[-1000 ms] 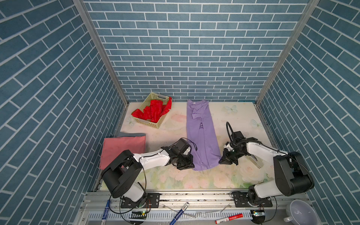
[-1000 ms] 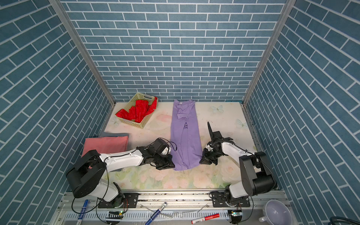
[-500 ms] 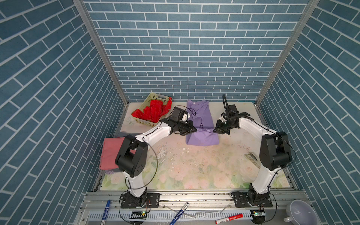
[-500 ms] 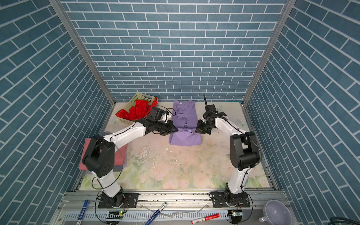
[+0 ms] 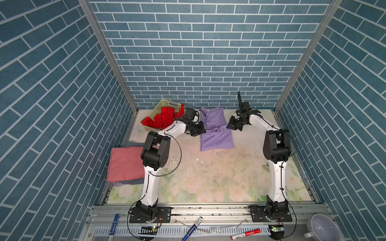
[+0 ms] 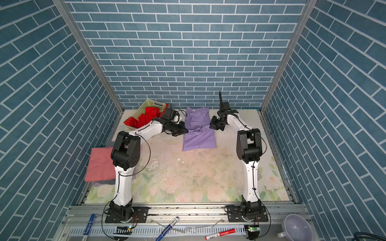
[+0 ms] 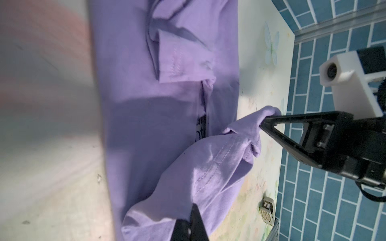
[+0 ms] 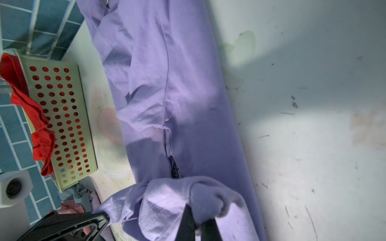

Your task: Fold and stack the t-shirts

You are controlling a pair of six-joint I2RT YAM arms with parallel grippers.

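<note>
At the far centre of the worktop (image 5: 208, 173), find the lilac tee (image 5: 217, 138): a narrow strip, hem end raised and doubled back toward the collar. Confirm the grip: left claw (image 5: 202, 131) and right claw (image 5: 229, 126) each pinching one hem corner. Advance both corners level and at matched pace, holding the hem edge taut between them. Set the hem square across the chest, well short of the collar. Release only with the cloth lying flat. Avoid dragging the lower layer. Then stack on the salmon tee (image 5: 125, 160).
</note>
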